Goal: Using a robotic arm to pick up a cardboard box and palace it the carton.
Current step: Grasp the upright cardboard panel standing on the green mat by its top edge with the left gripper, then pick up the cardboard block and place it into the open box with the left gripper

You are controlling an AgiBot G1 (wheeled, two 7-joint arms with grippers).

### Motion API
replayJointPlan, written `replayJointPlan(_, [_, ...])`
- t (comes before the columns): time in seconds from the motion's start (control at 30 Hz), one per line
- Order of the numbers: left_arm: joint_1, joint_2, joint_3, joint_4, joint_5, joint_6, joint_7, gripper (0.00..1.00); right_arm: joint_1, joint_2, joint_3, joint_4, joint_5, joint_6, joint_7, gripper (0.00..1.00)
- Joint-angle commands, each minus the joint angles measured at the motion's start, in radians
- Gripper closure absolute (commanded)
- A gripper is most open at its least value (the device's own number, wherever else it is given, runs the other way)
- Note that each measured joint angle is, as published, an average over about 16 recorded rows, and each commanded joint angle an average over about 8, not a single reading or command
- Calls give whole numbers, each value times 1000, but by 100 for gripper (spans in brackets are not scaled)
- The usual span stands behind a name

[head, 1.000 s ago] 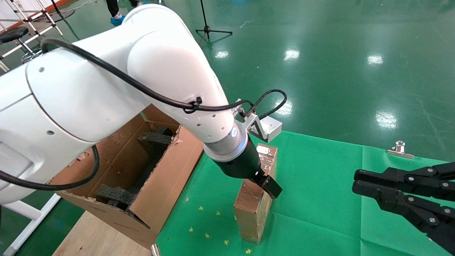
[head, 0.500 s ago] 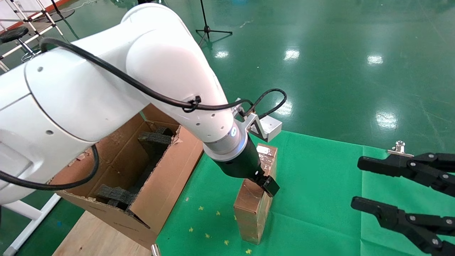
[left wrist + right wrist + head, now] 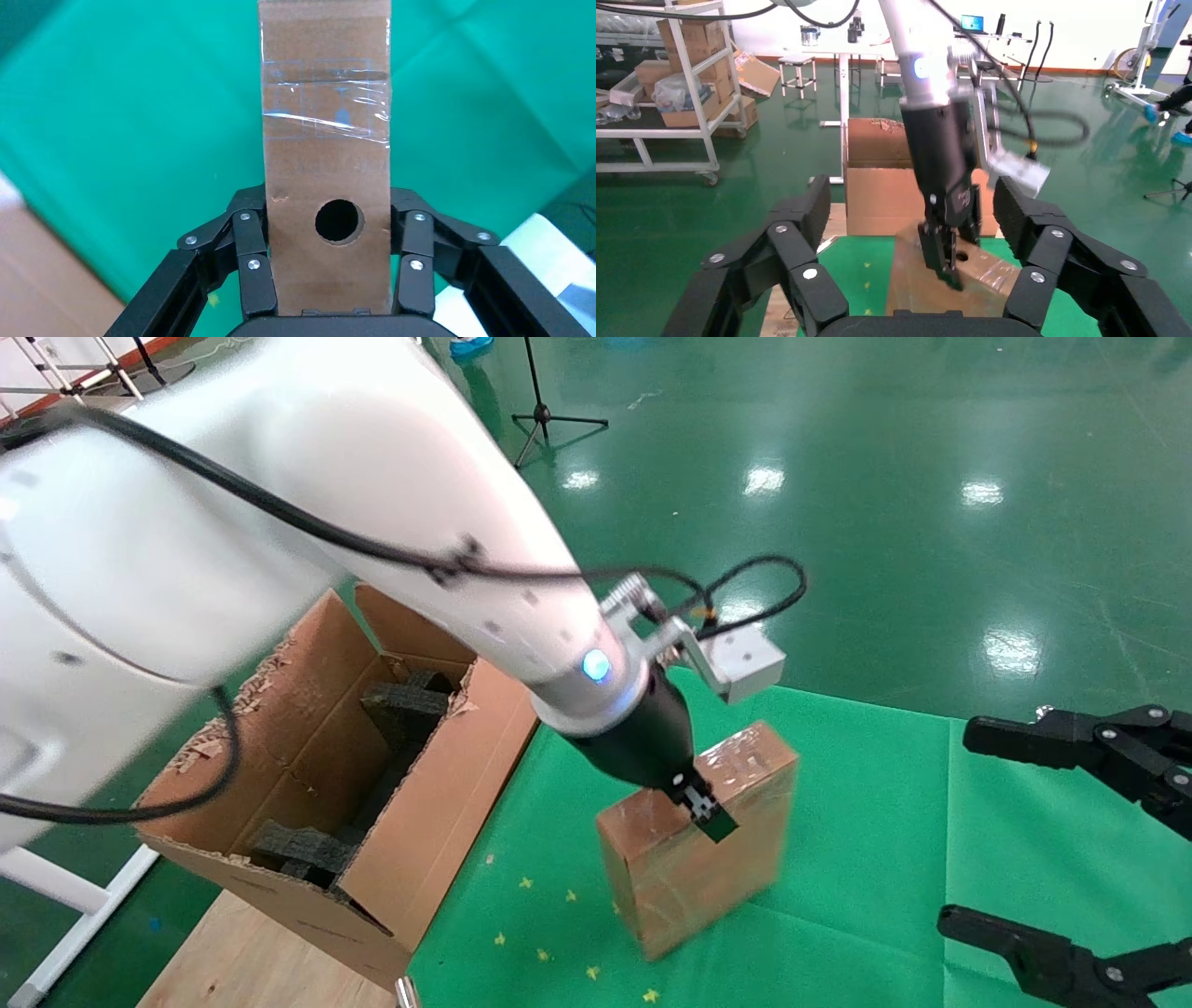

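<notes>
You see the left gripper (image 3: 327, 281), jaws clamped across the cardboard box (image 3: 697, 840) over the table (image 3: 866, 784), ready to carry toward the carton (image 3: 372, 803) at nine o'clock; the right gripper (image 3: 1071, 859) idles, jaws spread.

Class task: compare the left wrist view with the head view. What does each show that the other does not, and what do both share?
Unlike the head view, the left wrist view shows the round hole in the narrow face of the slim brown cardboard box.

Unlike the left wrist view, the head view shows the black foam blocks in the large brown corrugated carton, and the open right tool.

Both show the left tool clamped on that box above the green cloth.
</notes>
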Motion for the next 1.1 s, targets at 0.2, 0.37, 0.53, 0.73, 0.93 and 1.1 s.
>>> replayJointPlan(0.2, [-79, -167, -84, -2, -74, -29, 307, 100, 0, 0, 0, 0, 0, 0, 0, 0])
replayJointPlan(0.37, [-169, -348, -153, 16, -96, -16, 465, 100, 0, 0, 0, 0, 0, 0, 0, 0])
replayJointPlan(0.53, [-275, -498, -201, 93, -79, 33, 584, 100, 0, 0, -1, 0, 0, 0, 0, 0])
replayJointPlan(0.73, [-357, -569, -183, 285, 50, 77, 719, 100, 0, 0, -1, 0, 0, 0, 0, 0])
replayJointPlan(0.93, [-315, -539, -141, 576, 107, 28, 861, 100, 0, 0, -1, 0, 1, 0, 0, 0])
replayJointPlan(1.1, [-265, -468, -113, 834, 141, -60, 941, 100, 0, 0, -1, 0, 1, 0, -1, 0])
